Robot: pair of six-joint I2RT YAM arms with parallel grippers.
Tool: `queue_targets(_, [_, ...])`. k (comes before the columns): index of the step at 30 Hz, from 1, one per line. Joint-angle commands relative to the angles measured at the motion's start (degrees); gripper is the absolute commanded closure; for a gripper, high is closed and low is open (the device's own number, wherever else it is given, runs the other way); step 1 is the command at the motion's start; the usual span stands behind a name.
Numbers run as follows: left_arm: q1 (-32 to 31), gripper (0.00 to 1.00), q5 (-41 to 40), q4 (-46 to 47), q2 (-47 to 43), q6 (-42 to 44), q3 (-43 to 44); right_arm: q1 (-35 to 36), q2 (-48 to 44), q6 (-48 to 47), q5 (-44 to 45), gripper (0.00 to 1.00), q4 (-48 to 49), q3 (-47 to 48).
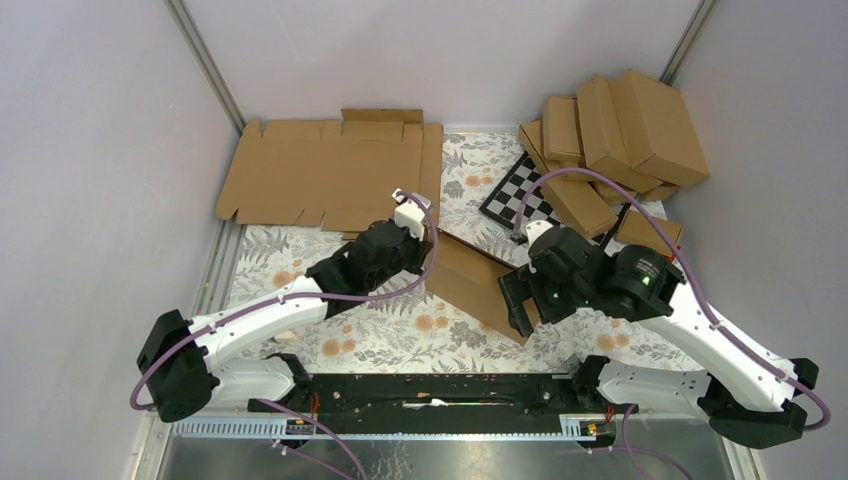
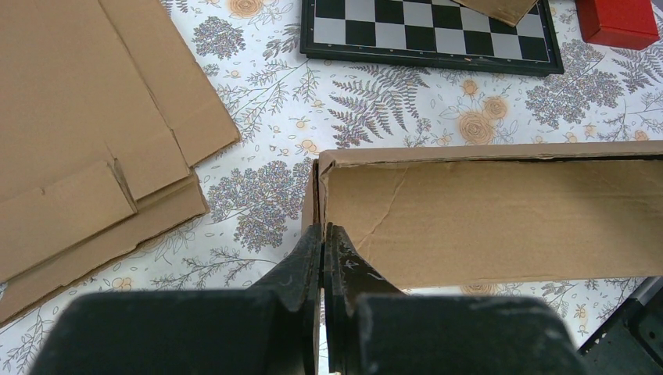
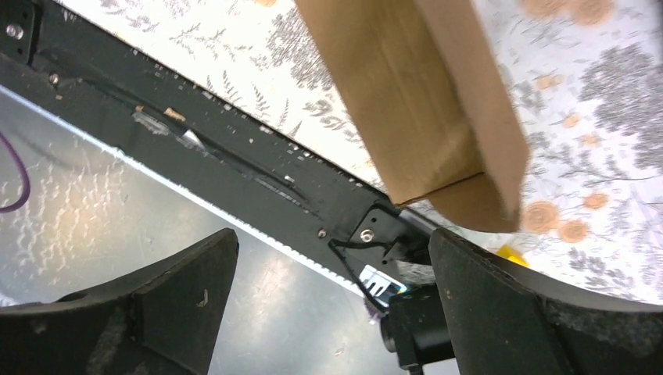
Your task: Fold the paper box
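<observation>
The paper box (image 1: 478, 278) is held up partly folded over the middle of the table, a long shallow brown carton. My left gripper (image 1: 424, 236) is at its far left end. In the left wrist view the box (image 2: 500, 219) shows one long wall standing, and the left gripper (image 2: 323, 234) is shut on the box's end wall at the corner. My right gripper (image 1: 517, 303) is open at the box's near right end. In the right wrist view the box end (image 3: 422, 101) hangs above the wide-open right gripper (image 3: 332, 238), not between its fingers.
A flat cardboard die-cut (image 1: 330, 170) lies at the back left, also in the left wrist view (image 2: 86, 133). Several folded boxes (image 1: 620, 130) are piled at the back right. A checkered board (image 1: 515, 190) and a red block (image 2: 618, 19) lie behind the box. A black rail (image 1: 430, 390) runs along the near edge.
</observation>
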Motion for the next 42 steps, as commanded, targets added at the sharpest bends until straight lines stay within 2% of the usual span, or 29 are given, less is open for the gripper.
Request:
queue_targets(1, [0.0, 1.00, 2.1, -7.5, 1.9, -0.1, 0.1, 0.1, 1.8, -4.4, 7.5, 0.01, -5.4, 6.8])
queue_targets(8, [0.0, 1.00, 2.9, -7.4, 1.2, 0.0, -0.3, 0.1, 3.5, -6.6, 11.7, 0.00, -2.4, 9.6])
queue_targets(15, [-0.1, 1.00, 3.5, -7.2, 0.6, 0.1, -0.3, 0.1, 4.7, -9.7, 13.9, 0.01, 5.1, 2.2])
queue_targets(20, [0.0, 1.00, 3.8, -7.1, 0.2, 0.4, -0.4, 0.1, 3.3, -8.5, 9.5, 0.00, 8.1, -1.8])
queue_targets(30, [0.0, 1.00, 5.6, -5.7, 0.1, -0.3, -0.4, 0.1, 3.9, -5.8, 6.0, 0.00, 9.3, -7.0])
queue_targets(39, [0.0, 0.99, 6.8, -5.0, 1.1, -1.1, 0.3, 0.5, 7.2, -3.3, 8.7, 0.00, 9.0, -7.9])
queue_targets(42, [-0.1, 0.96, 6.8, -4.7, 1.0, -1.9, 0.1, 0.8, 8.2, -2.4, 10.4, 0.01, 8.2, -7.7])
